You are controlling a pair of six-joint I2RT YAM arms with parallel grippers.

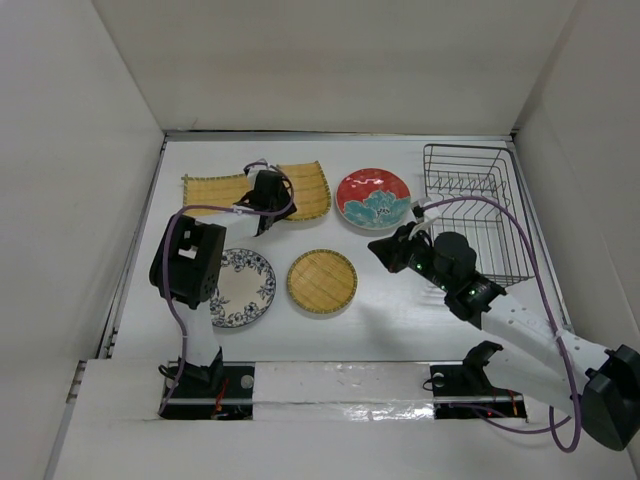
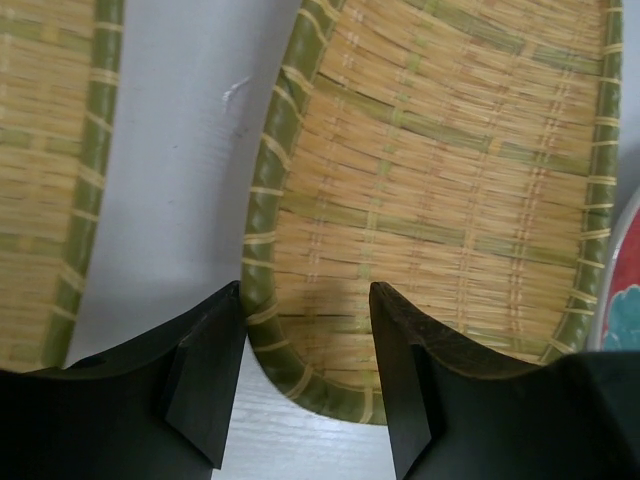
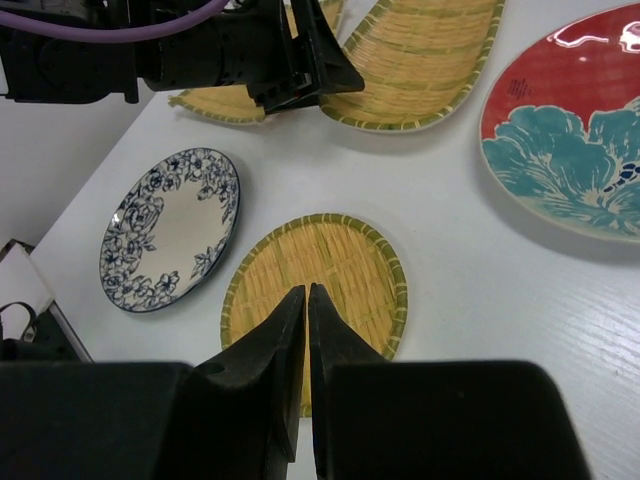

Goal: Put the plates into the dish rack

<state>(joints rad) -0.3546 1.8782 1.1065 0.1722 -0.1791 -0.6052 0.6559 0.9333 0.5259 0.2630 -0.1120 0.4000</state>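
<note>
The fan-shaped yellow plate (image 1: 308, 188) lies at the back, right of the square yellow plate (image 1: 215, 188). My left gripper (image 1: 267, 222) is open at the fan plate's near-left corner; in the left wrist view the gripper (image 2: 305, 300) straddles the fan plate's (image 2: 450, 180) green rim, one finger over the table, one over the plate. The red plate (image 1: 373, 198), round yellow plate (image 1: 322, 281) and blue-white plate (image 1: 243, 287) lie flat. The black dish rack (image 1: 475, 210) holds nothing. My right gripper (image 1: 385, 250) is shut and empty, above the round yellow plate's (image 3: 340, 260) side.
White walls enclose the table on the left, back and right. The rack sits against the right wall. The right arm and its purple cable pass in front of the rack. The left arm's elbow hangs over the blue-white plate's (image 3: 170, 228) left side.
</note>
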